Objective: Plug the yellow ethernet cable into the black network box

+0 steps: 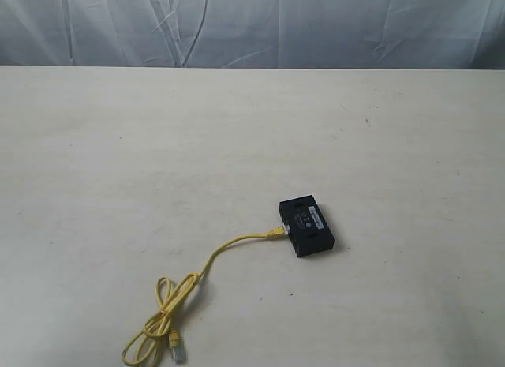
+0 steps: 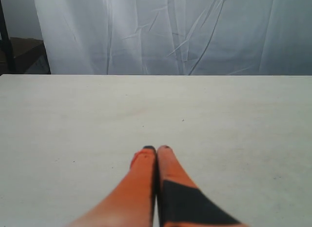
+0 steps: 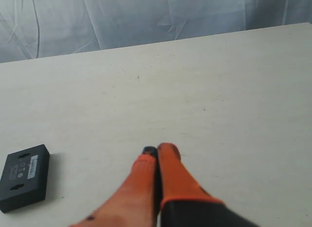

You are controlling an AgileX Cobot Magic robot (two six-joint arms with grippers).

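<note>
Nearest of all in the exterior view, a loose plug (image 1: 178, 352) of the yellow ethernet cable (image 1: 225, 249) is seen lying on the tabletop (image 1: 158, 146), well short of the black network box (image 1: 307, 225), with the slack gathered in knotted loops just beyond it. That bundling is judged to keep spare cord away from the box's port side. Farther on, one clean curve is traced up to the box, where the other plug (image 1: 276, 232) is found right against the box's side. Whether it is seated in a port or merely touching cannot be told at this size. The box is laid flat, white label (image 1: 313, 219) up, its side openings level with the cord so that a plug can be pushed straight in. Beyond the box only bare tabletop and a grey cloth (image 1: 252, 28) are shown. No arm is caught by the exterior view; that gap is filled by the wrist cameras. The left tool (image 2: 156, 149) is shown with fingers pressed together on nothing, neither box nor cable in its sight. The right tool (image 3: 157, 150) is likewise closed and empty, and the box (image 3: 24, 177) is picked up off to its side, apart from it, with no yellow visible there.
</note>
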